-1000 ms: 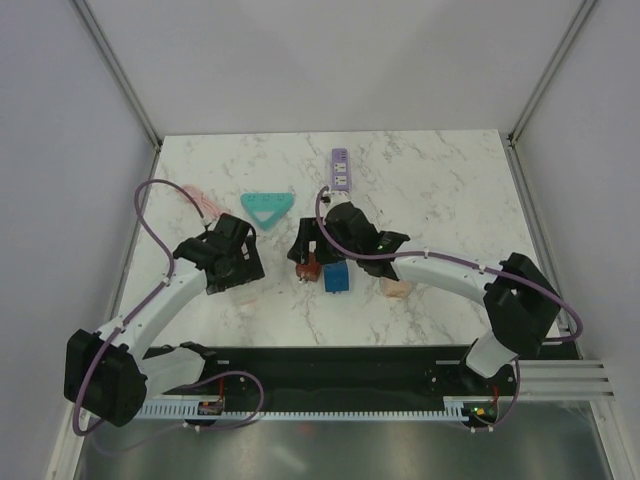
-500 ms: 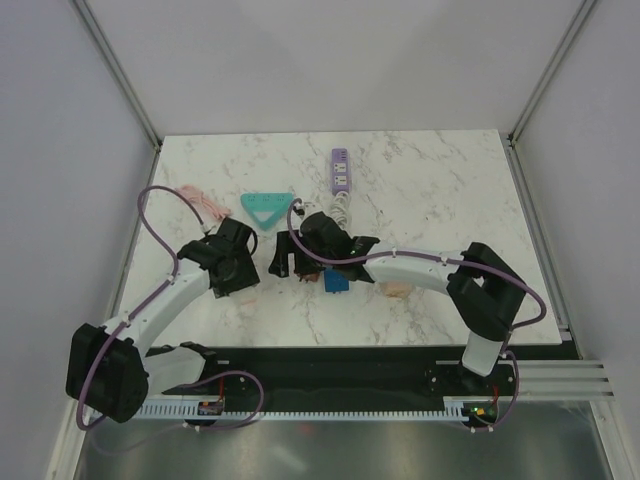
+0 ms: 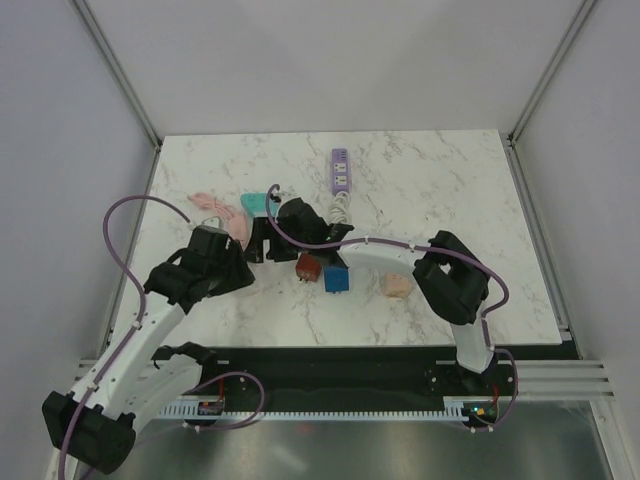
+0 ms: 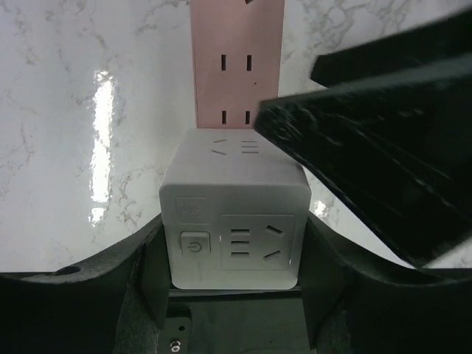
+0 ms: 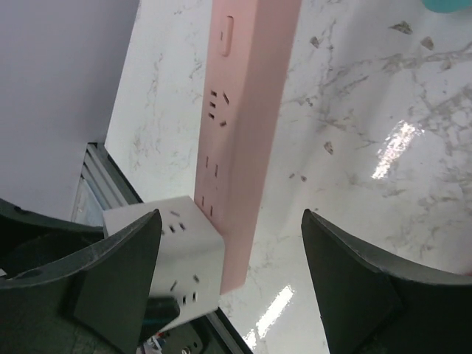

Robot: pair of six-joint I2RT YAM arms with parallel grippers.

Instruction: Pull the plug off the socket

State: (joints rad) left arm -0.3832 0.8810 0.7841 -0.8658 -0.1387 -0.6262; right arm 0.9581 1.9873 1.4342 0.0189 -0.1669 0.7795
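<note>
1 grip noted: the left gripper (image 4: 234,258) is clamped on the white cube plug (image 4: 234,206), a finger on each flank. The plug sits seated on the pink socket (image 4: 236,66) (its end nearest this gripper). The right gripper (image 5: 228,243) stands open, jaws just short of the socket.

Bright, even overhead light all round, shadows soft and faint. Both wrist views catch white glare streaks on the glossy counter (image 4: 51,110). The plug (image 4: 234,221) looks crisp in the left wrist view, while the right gripper (image 5: 232,254) goes dark and a bit soft up close.
</note>
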